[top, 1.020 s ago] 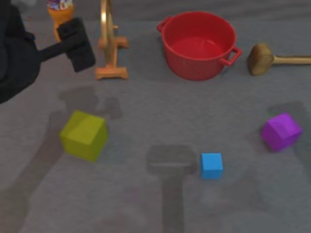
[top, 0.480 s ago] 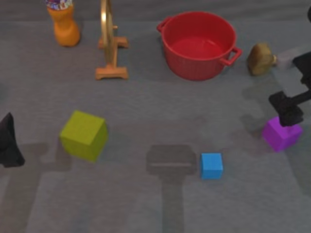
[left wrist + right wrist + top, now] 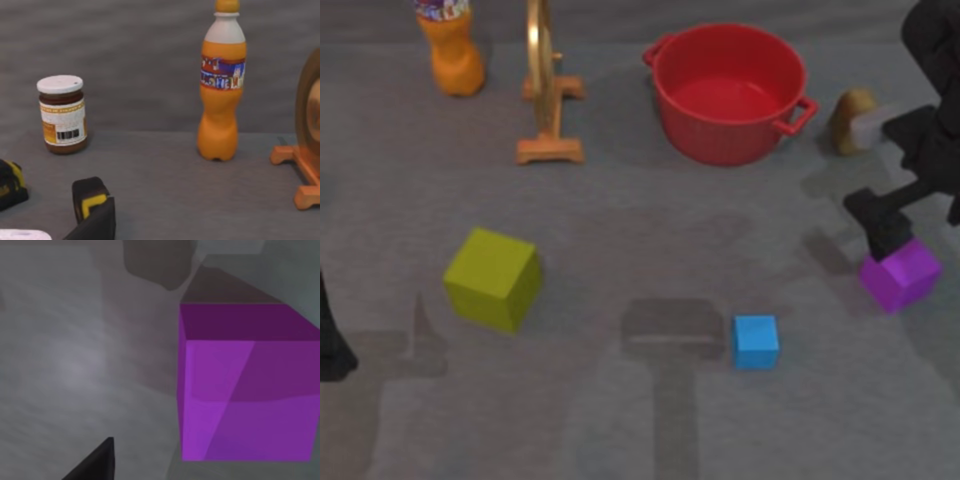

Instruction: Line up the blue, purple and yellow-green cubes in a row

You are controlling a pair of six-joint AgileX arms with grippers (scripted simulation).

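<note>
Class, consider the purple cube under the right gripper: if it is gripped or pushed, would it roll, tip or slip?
The purple cube sits flat on the table, so it would likely slide, not roll. Its flat sides should suit the right gripper above it. Its matte faces suggest little slipping. Its weight cannot be judged.

**Grey table, clutter along the far edge**

You see a matte grey table [image 3: 620,230] under overhead light that casts clear-edged shadows. Take the red pot [image 3: 728,92] as your landmark: left of it stands a wooden stand [image 3: 546,85], farther left an orange bottle [image 3: 450,45].
</note>
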